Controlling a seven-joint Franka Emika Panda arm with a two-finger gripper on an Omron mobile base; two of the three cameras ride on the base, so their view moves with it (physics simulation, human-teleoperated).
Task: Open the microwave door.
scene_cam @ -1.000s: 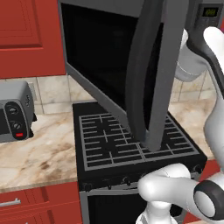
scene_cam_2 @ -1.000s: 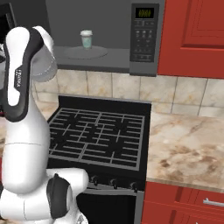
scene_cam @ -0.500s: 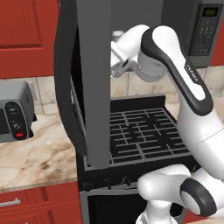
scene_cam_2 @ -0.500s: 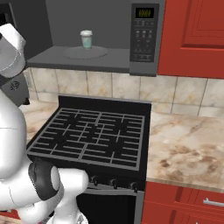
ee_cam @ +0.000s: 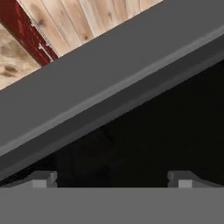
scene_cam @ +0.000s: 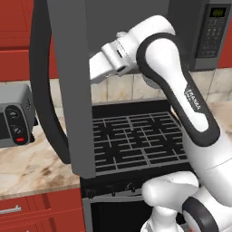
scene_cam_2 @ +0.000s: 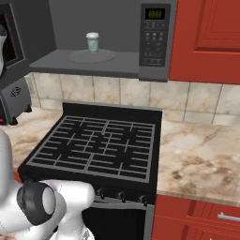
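Note:
The microwave door [scene_cam: 72,86] stands swung far out to the left, its plain grey side edge toward the left base view and its black bar handle [scene_cam: 44,90] curving along the left side. The microwave [scene_cam_2: 154,40] shows an open cavity beside its keypad and green display. My arm reaches from the right, and the hand goes out of sight behind the door's right edge. In the hand view my gripper [ee_cam: 113,181] is open, fingertips [ee_cam: 43,179] wide apart, close against the door's grey frame [ee_cam: 100,87] and black glass [ee_cam: 153,140].
A paper cup [scene_cam_2: 92,42] stands on the turntable inside the cavity. A black stove [scene_cam_2: 98,145] lies below the microwave. A silver toaster oven [scene_cam: 13,122] sits on the marble counter at the left. Red cabinets [scene_cam_2: 206,37] flank the microwave.
The door has swung further open to the left, from showing its front glass to edge-on. My arm followed it left and has left most of the right base view.

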